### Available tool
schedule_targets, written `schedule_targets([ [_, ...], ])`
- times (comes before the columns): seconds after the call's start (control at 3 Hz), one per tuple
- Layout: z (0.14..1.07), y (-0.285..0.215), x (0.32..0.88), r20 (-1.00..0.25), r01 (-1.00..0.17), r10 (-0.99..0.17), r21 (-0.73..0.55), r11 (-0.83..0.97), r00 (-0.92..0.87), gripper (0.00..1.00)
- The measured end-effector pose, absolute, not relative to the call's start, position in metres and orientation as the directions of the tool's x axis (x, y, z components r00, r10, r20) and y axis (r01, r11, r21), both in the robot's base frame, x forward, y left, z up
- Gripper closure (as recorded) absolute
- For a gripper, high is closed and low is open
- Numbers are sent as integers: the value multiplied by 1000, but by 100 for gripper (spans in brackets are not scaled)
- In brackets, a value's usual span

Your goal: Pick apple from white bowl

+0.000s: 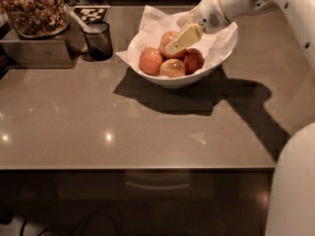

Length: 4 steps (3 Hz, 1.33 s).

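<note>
The white bowl [216, 58], lined with crumpled white paper, stands at the back middle of the counter. Several apples lie in it. The apple [166, 37], orange-red with a paler top, lies at the back of the pile. My gripper [173, 44] reaches in from the upper right and lies right against this apple's right side, covering part of it. A second orange-red apple [149, 61] lies at the left, a pale yellow apple [172, 68] at the front and a small dark red apple [193, 60] at the right.
A small dark cup [98, 40] stands left of the bowl. A metal box [34, 50] bearing a container of brown pieces sits at the back left, with a black-and-white marker tag [92, 14] behind the cup. The counter's front edge [138, 167] runs across the lower part.
</note>
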<state>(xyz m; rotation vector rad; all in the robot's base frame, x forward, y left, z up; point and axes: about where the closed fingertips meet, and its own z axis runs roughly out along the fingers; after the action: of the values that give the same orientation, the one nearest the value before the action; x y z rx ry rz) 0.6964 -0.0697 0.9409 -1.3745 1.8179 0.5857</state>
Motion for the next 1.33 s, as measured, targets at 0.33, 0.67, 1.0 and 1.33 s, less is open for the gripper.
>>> schedule_targets([
  [0.33, 935, -70, 699, -798, -948, -587, -67, 312, -137, 24],
  [0.67, 927, -64, 700, -803, -954, -578, -41, 298, -146, 23],
  [1.0, 919, -59, 701, -805, -960, -573, -17, 279, -152, 28],
  [1.33, 921, -58, 700, -819, -963, -556, -15, 271, -143, 47],
])
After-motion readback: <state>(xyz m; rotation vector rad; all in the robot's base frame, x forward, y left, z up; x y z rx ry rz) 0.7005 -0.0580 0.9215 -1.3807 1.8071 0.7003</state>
